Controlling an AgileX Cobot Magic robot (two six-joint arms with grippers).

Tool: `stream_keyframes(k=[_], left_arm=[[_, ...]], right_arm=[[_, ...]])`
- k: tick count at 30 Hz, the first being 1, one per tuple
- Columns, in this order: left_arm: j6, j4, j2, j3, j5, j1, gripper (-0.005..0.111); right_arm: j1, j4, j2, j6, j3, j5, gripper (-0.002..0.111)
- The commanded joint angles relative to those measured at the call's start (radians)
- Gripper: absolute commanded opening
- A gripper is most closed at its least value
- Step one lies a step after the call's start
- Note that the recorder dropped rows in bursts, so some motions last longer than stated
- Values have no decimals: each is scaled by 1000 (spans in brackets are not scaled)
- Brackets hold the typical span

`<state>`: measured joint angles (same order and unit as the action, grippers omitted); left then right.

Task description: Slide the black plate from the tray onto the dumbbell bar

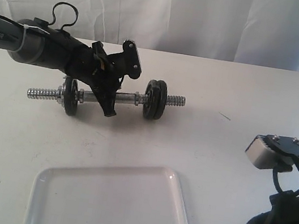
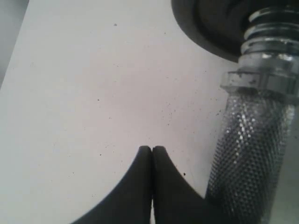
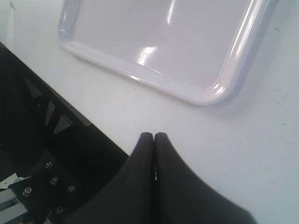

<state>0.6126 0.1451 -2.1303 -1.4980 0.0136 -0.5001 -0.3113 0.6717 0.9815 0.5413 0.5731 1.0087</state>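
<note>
Lying left-to-right across the upper middle, the chrome threaded dumbbell bar carries black iron discs at both ends. The white glossy tray at lower centre shows no small black iron plate, so it is presumably among those discs. The left gripper, clenched empty, sits just beside the bar; the right gripper is likewise clenched at lower right.

Closed gripper near tray

White tabletop beneath the left gripper, pleated white curtain behind it, thin dark mark on the tabletop well apart from it
</note>
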Motion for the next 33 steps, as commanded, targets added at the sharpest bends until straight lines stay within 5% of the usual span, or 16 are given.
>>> stream_keyframes(k=[1, 33], left_arm=[[-14, -13, 7, 9, -14, -3, 0], [-58, -13, 29, 9, -39, -3, 0]], right_arm=[[2, 3, -6, 11, -4, 2, 0], [2, 2, -6, 11, -4, -1, 0]])
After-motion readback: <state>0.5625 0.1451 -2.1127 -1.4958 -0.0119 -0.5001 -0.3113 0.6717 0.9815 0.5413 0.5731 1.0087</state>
